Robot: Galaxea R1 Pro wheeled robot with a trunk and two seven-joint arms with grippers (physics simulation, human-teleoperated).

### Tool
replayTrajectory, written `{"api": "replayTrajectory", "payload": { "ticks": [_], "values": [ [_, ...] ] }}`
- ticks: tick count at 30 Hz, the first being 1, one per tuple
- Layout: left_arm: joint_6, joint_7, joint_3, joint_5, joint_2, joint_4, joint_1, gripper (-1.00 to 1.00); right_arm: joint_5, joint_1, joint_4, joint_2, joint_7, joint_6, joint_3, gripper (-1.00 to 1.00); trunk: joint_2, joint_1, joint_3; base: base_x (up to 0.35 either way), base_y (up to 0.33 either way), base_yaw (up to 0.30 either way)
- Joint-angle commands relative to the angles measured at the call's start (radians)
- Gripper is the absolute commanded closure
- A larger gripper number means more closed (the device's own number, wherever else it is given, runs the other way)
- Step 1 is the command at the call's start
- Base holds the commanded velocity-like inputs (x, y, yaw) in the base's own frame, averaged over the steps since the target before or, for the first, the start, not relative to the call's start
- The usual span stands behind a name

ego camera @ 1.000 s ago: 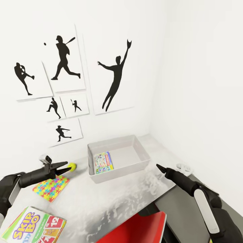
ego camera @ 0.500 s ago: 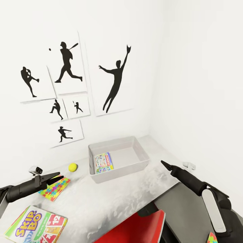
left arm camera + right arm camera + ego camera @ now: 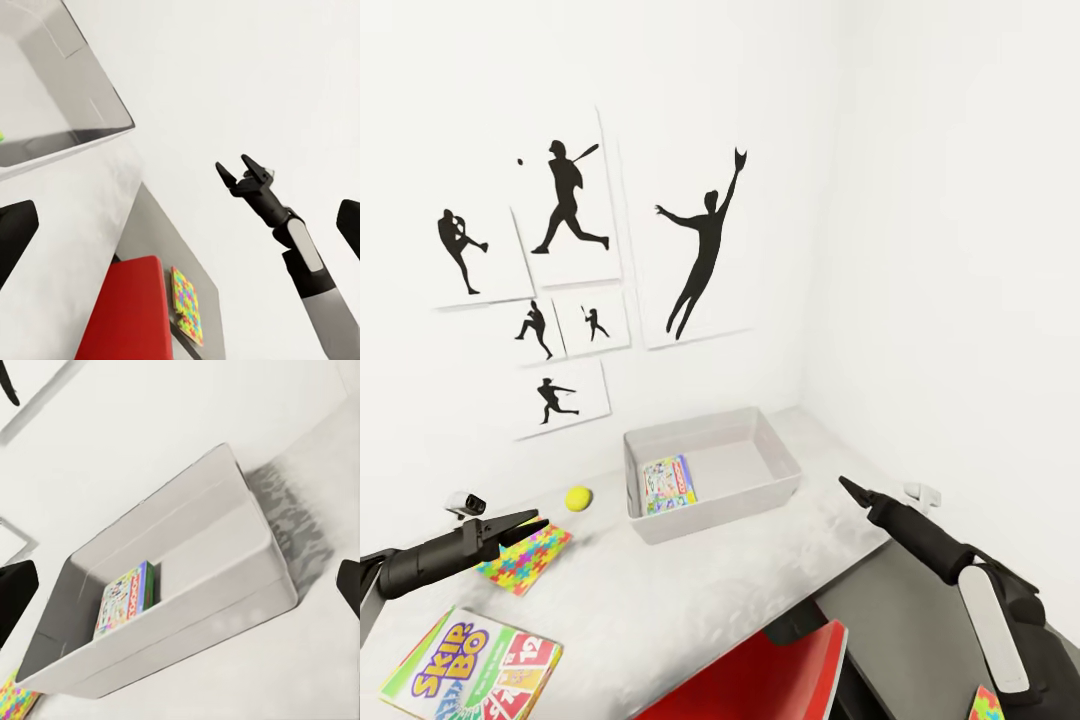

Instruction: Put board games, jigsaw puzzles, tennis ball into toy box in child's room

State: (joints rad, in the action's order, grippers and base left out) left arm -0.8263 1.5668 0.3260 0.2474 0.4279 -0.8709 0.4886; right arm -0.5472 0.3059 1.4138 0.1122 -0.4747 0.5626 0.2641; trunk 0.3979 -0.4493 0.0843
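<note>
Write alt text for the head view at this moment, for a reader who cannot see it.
A grey toy box with one board game leaning inside sits on a white table in a corner. To its left lie a tennis ball, a jigsaw puzzle and a Skip-Bo box; the left gripper hovers open over the puzzle.

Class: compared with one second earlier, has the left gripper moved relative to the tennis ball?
Yes. The left gripper has drawn back from the tennis ball, toward the robot.

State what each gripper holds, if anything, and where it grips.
Nothing is held. The left gripper hangs open above the puzzle, short of the ball; the right gripper is open and empty beside the box.
</note>
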Motion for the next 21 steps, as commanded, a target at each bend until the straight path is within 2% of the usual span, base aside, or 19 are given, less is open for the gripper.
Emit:
{"api": "replayTrajectory", "payload": {
  "ticks": [1,12,21],
  "values": [
    [-0.010,0.004,0.000,-0.001,0.000,0.000,0.001,-1.00,-0.006,0.000,0.006,0.000,-0.001,0.001,0.001,-1.00,0.002,-0.001,0.001,-0.002,0.000,0.000],
    [-0.011,0.004,0.001,-0.001,0.000,0.000,0.001,-1.00,-0.007,-0.007,0.015,0.001,-0.004,-0.013,0.000,-1.00,0.002,-0.001,-0.017,-0.013,0.000,0.000],
    [-0.011,0.004,0.002,-0.001,0.001,-0.001,0.001,-1.00,-0.007,-0.007,0.019,-0.005,-0.004,-0.015,-0.001,-1.00,0.002,-0.001,-0.032,-0.185,0.000,0.000]
  ]
}}
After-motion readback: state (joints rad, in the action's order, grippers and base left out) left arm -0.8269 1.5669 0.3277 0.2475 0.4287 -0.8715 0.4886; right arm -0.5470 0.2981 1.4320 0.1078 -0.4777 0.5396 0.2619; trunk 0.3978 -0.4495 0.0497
